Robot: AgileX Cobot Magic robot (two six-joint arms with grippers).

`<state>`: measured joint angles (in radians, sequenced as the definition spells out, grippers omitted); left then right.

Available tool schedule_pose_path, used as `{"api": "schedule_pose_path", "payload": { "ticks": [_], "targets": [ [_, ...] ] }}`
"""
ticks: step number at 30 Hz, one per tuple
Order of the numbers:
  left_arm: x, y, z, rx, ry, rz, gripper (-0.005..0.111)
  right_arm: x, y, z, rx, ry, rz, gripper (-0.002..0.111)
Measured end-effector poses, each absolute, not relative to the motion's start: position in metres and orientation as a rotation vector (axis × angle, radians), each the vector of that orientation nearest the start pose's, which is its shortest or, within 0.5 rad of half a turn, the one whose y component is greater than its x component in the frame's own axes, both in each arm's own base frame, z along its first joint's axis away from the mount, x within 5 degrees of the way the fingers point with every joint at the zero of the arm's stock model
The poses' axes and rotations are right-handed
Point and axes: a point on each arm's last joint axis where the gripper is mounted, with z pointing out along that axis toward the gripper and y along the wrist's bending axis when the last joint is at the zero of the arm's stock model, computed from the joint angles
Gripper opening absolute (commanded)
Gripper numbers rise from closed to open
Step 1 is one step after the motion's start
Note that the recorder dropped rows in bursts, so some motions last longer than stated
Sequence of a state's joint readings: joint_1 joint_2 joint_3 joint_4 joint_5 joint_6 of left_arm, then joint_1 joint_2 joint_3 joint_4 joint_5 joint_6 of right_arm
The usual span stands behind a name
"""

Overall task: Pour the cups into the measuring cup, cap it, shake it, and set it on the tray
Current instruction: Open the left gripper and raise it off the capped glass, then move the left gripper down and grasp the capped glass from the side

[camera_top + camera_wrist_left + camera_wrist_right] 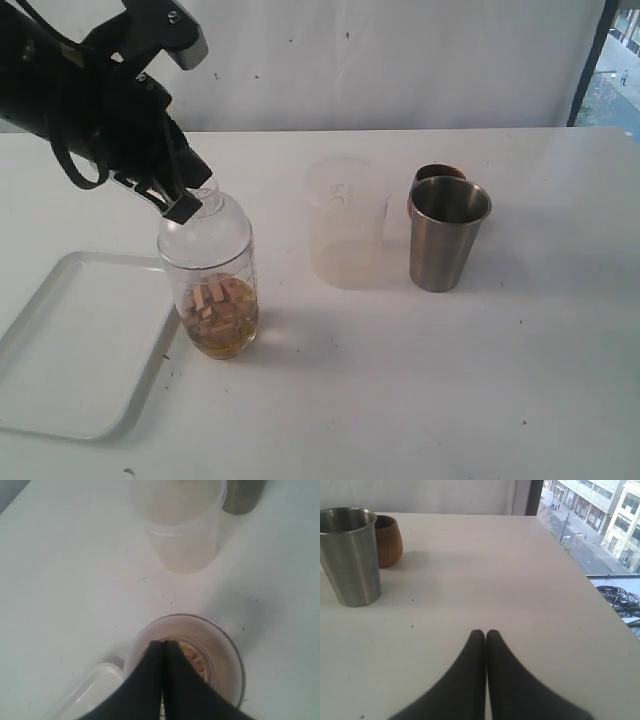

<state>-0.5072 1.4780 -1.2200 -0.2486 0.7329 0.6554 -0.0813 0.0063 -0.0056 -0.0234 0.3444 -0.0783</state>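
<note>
My left gripper (183, 208), jaws closed on nothing I can see, rests off-centre on the lid (214, 203), so pushing could topple the measuring cup (210, 285), lower left.

White desk (420, 390), mixed cups
My fingers (142, 685) were black; measuring cup (207, 265) clear, amber and tan low inside; tumbler (347, 225) frosted milky; steel cup (446, 240) silver-grey; wooden cup (390, 540) brown; tray (60, 350) white.

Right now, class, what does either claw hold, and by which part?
Nothing: left claw shut at the lid, right claw shut, both empty.
</note>
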Motion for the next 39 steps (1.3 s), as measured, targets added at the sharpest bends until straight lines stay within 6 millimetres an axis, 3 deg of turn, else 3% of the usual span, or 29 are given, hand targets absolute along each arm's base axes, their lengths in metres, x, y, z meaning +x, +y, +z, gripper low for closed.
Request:
{"api": "schedule_pose_path", "payload": {
  "ticks": [8,11,17,20,23,30,35,39],
  "targets": [
    [0.271,-0.169,0.319,1.228,2.113,-0.232,0.0,0.053,-0.005,0.184,-0.012,1.831,-0.135,0.0],
    [0.267,-0.167,0.331,1.198,2.064,-0.223,0.0,0.053,-0.005,0.184,-0.012,1.831,-0.135,0.0],
    [0.238,-0.144,0.383,0.881,1.757,-0.219,0.0,0.053,-0.005,0.184,-0.012,1.831,-0.135,0.0],
    [0.218,-0.127,0.385,0.696,1.624,-0.228,0.0,0.053,-0.005,0.184,-0.012,1.831,-0.135,0.0],
    [0.203,-0.112,0.365,0.583,1.582,-0.217,0.0,0.053,-0.005,0.184,-0.012,1.831,-0.135,0.0],
    [0.181,-0.089,0.283,0.365,1.595,-0.264,0.0,0.053,-0.005,0.184,-0.012,1.831,-0.135,0.0],
    [0.153,-0.098,0.229,0.539,1.508,-0.447,0.0,0.053,-0.005,0.184,-0.012,1.831,-0.135,0.0],
    [0.155,-0.104,0.204,0.608,1.603,-0.466,0.0,0.053,-0.005,0.184,-0.012,1.831,-0.135,0.0]
  ]
}}
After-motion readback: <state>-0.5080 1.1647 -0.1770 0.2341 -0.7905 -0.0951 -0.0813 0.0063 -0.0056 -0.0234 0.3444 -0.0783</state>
